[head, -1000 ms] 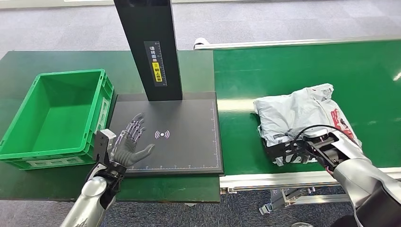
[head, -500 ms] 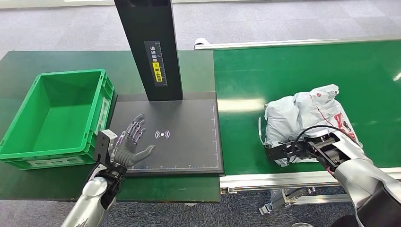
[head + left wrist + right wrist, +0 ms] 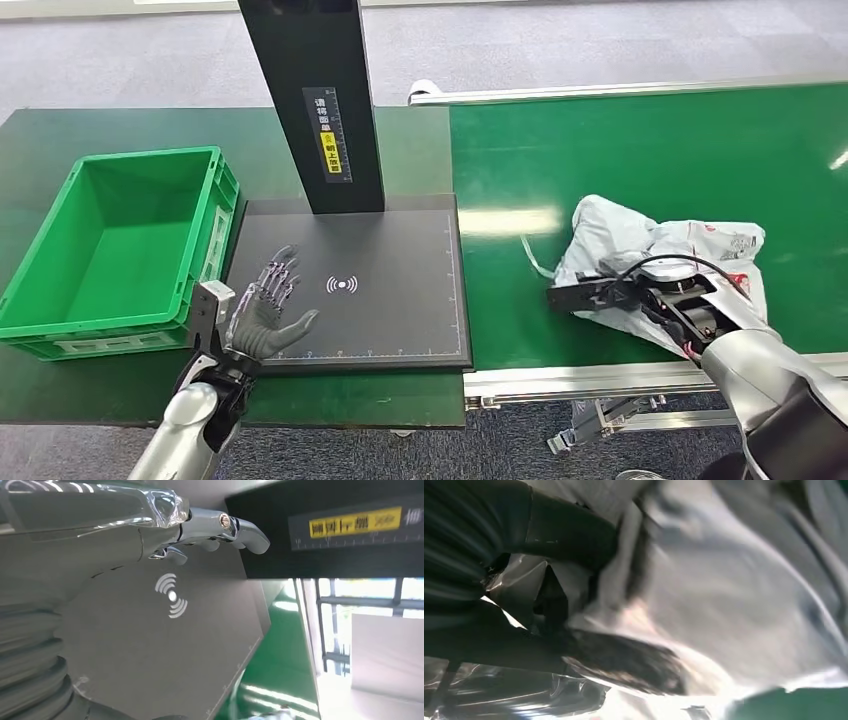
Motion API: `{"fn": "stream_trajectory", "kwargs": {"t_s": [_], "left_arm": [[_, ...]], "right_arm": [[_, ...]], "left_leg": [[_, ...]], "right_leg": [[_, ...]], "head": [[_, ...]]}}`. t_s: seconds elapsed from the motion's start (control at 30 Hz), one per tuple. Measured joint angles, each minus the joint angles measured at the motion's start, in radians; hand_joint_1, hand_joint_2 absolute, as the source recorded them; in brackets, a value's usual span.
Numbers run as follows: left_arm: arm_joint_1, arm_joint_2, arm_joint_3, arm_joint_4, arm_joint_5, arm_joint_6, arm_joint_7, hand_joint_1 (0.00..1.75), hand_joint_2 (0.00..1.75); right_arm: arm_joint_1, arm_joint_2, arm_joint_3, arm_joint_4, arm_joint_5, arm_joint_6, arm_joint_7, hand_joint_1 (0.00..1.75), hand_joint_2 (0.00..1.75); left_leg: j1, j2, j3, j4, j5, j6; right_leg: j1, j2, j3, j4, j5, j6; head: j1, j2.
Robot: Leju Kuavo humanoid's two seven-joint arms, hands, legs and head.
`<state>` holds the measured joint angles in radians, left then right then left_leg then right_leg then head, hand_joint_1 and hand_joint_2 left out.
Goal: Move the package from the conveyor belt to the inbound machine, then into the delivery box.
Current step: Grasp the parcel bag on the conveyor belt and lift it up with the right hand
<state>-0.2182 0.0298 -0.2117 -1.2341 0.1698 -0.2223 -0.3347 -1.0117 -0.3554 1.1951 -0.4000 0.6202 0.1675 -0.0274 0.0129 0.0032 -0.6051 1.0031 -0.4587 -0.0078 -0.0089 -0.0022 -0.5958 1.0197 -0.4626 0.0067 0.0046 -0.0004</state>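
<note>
Right hand (image 3: pixel 640 298) fingers grip package (image 3: pixel 690 255) on conveyor belt (image 3: pixel 620 160); lift clear before you swing to inbound machine (image 3: pixel 400 320); left hand (image 3: pixel 265 312) fingers spread, empty.

Head view: high on the body, looking forward and down. It takes in the green crate (image 3: pixel 115 250), the black scanner plate (image 3: pixel 390 290) with its upright post (image 3: pixel 310 100), and the conveyor belt (image 3: pixel 650 160), with grey floor beyond.

Left wrist view: close behind the left hand (image 3: pixel 90 535), low over the scanner plate (image 3: pixel 150 645), turned on its side. It shares the plate's wave mark (image 3: pixel 171 595) and the post's yellow label (image 3: pixel 355 522) with the head view.

Right wrist view: hard against the grey package (image 3: pixel 734 595), blurred; the right hand (image 3: pixel 524 595) is dark at the frame edge. The head view also shows the package (image 3: pixel 690 250).
</note>
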Motion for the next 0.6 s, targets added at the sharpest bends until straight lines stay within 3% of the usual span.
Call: {"fn": "stream_trajectory", "kwargs": {"t_s": [0.13,0.27,0.5,0.6], "left_arm": [[0.058,0.008,0.020,-0.080,-0.007,0.031,0.012,0.00,1.75],[0.081,0.013,0.026,-0.126,-0.008,0.053,0.018,0.00,1.75],[0.056,0.023,0.025,-0.118,0.024,0.078,-0.021,0.00,1.75],[0.028,0.028,0.023,-0.092,0.038,0.088,-0.043,0.00,1.75]], "right_arm": [[0.021,0.028,-0.117,-0.066,-0.018,-0.233,-0.022,1.75,1.75],[0.055,0.047,-0.248,-0.173,0.001,-0.376,-0.082,1.75,1.75],[0.131,0.069,-0.414,-0.344,0.056,-0.636,-0.312,1.75,1.75],[0.163,0.080,-0.439,-0.395,0.085,-0.697,-0.387,1.75,1.75]], "left_leg": [[0.000,0.000,0.000,0.000,0.000,0.000],[0.000,-0.001,0.000,0.000,0.000,0.000],[0.000,-0.002,0.000,0.000,0.000,0.000],[0.000,-0.001,0.000,0.000,0.000,0.000]], "right_leg": [[0.000,0.000,0.000,0.000,0.000,0.000],[0.000,-0.001,0.000,0.000,-0.001,0.000],[0.000,-0.001,0.000,0.000,0.000,0.000],[0.000,-0.001,0.000,0.000,0.000,0.000]], "head": [[0.000,0.000],[0.000,0.000],[0.000,0.000],[0.000,0.000]]}}
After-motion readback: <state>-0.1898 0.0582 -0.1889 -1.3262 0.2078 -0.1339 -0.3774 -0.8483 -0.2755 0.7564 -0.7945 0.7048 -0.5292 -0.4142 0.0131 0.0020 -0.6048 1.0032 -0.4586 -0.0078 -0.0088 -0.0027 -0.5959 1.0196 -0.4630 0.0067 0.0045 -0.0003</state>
